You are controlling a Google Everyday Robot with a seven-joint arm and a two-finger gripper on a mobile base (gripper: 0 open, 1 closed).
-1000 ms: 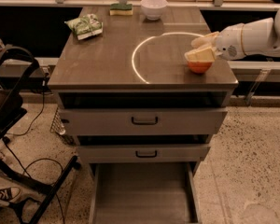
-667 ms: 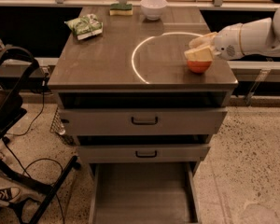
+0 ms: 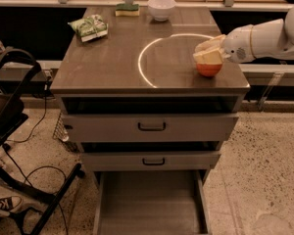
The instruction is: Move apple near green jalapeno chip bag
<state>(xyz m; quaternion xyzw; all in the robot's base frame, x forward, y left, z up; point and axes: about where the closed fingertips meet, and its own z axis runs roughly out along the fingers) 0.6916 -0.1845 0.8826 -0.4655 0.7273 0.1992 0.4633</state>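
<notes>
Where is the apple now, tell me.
In the camera view, the apple sits at the front right corner of the table, under the pincer, far from the chip bag at the back left.

One apple [image 3: 209, 70], one chip bag [image 3: 89, 27], one bowl [image 3: 161, 11], one sponge [image 3: 127, 9], three drawers [image 3: 112, 127], one hand [image 3: 207, 53] (at the apple).

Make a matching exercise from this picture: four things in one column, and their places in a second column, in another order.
Things:
1. apple
2. green jalapeno chip bag
3. white bowl
4. gripper

Places:
A. back left of the cabinet top
B. over the apple's top, arm coming in from the right
C. near the cabinet top's front right corner
D. at the back edge, just right of the sponge

Pairs: 1-C, 2-A, 3-D, 4-B
</notes>
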